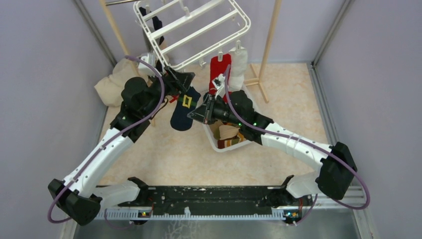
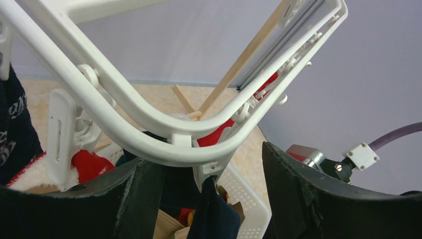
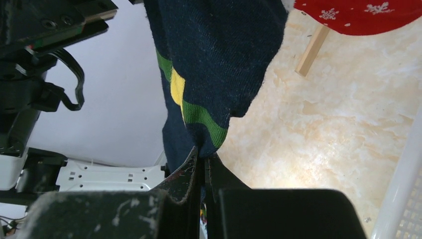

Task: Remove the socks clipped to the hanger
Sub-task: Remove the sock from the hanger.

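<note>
Risks yanking the tilted hanger (image 2: 74, 87) askew or stretching the navy sock (image 3: 219, 59), hung from its near corner clip (image 2: 209, 172), with right fingers (image 3: 201, 169) shut on the sock's lower edge and left fingers (image 2: 142, 199) part-open astride the clip, if pulled before squeezing it open.

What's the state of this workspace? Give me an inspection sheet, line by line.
Surface: beige marbled table.
Job's things: tilted white hanger; navy sock, red sock and pale sock hang clipped.
Clutter: white basket holding loose socks; cream bundle at left.
End effectors: left end effector open astride the hanger's corner; right end effector shut on navy sock.
Cables: purple cables, looping loose.
Surroundings: lilac walls, wooden poles.
</note>
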Robot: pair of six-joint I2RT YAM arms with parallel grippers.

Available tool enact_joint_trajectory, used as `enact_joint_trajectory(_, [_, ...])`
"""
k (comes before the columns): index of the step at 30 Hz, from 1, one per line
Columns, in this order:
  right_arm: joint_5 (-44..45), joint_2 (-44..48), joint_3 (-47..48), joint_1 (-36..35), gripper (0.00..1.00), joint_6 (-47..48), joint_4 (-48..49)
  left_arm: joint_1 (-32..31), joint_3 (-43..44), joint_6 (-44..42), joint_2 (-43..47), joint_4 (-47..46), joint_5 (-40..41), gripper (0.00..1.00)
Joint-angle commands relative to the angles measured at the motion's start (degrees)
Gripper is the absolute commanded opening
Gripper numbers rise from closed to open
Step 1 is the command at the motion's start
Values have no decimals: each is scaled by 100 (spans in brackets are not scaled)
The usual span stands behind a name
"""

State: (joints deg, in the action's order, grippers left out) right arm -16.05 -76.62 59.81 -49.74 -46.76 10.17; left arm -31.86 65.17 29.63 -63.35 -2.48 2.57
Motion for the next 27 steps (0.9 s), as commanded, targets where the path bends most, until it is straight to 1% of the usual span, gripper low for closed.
enact_joint_trajectory(1, [84,-29,321,-115,0,121,28,-95,291,-174,-49,-98,467,74])
enact_joint_trajectory(10, [119,-46,370,-143,0,157,-49,-173,396,-212,-150,-53,689,67])
enact_joint_trajectory(14, [132,-35,368,-152,0,167,-68,-220,475,-229,-217,50,770,66])
enact_joint_trajectory(20, [182,-57,423,-174,0,197,-122,-435,595,-262,-306,196,955,72])
enact_joint_trajectory(27, [308,-57,507,-253,0,291,-259,-950,856,-463,-443,646,1616,74])
